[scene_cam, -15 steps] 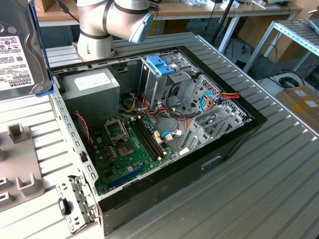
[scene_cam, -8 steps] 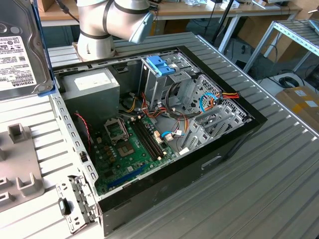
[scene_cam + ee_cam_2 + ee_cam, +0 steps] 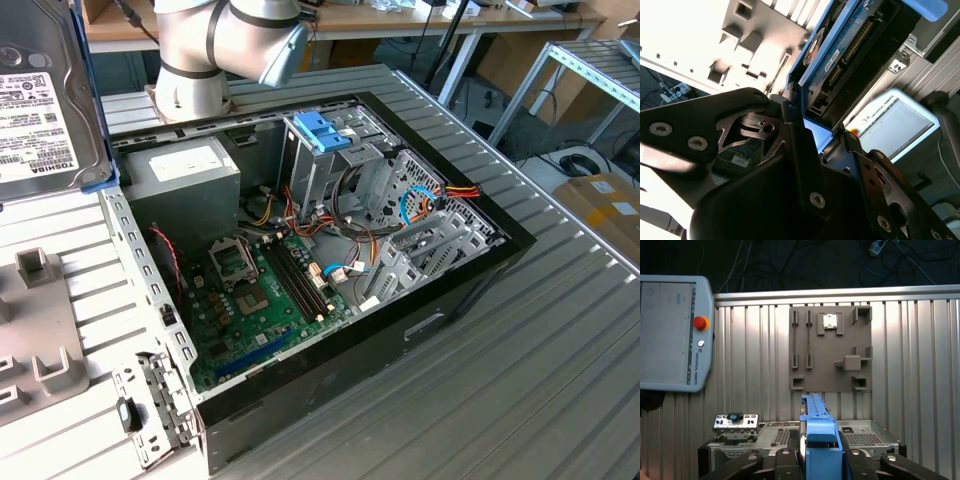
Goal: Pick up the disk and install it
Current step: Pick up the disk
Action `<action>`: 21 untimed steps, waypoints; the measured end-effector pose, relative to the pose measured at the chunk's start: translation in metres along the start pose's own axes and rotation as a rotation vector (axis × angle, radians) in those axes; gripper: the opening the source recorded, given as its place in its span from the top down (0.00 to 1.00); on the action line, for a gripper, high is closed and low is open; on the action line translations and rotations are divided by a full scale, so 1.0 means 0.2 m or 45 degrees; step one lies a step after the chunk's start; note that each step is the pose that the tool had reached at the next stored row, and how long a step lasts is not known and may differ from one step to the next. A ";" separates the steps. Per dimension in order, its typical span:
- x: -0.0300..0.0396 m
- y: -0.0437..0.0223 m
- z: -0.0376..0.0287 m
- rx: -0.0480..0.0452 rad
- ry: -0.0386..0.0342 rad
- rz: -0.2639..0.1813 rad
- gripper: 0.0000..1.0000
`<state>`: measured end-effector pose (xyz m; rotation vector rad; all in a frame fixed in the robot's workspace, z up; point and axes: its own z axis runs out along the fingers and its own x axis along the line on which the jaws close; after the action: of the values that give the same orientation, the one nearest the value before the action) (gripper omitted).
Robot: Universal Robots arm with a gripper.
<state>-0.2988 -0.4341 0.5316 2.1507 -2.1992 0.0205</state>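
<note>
Silver-grey, flat rectangular metal disk (image 3: pixel 38 95), white-labelled and edged by a light-blue plastic carrier frame, sits at the exterior view's left edge, its label side turned to the camera. It is off to the side of the open black computer case (image 3: pixel 480 270) and outside it. The black-fingered hand (image 3: pixel 822 457) pinches the disk: in both wrist views its fingers (image 3: pixel 795 130) press against the blue frame from either side.

The case lies on the ribbed grey metal desk (image 3: pixel 560 380) with its green motherboard (image 3: pixel 250 300), grey power supply box (image 3: pixel 185 175) and a bare blue plastic bracket (image 3: pixel 322 130) on the drive cage. The silver robot arm (image 3: pixel 225 40) rises behind the case. In the first wrist view, a grey fixture plate (image 3: pixel 830 347) and a grey teach pendant with a red button (image 3: pixel 670 335) lie on the desk.
</note>
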 end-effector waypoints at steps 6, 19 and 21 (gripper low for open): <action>0.000 -0.018 0.001 0.000 0.0001 0.000 0.63; -0.002 -0.061 0.003 0.000 0.0002 0.000 0.63; -0.002 -0.068 0.003 0.000 0.0003 0.000 0.63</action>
<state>-0.2852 -0.4341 0.5306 2.1505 -2.1991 0.0207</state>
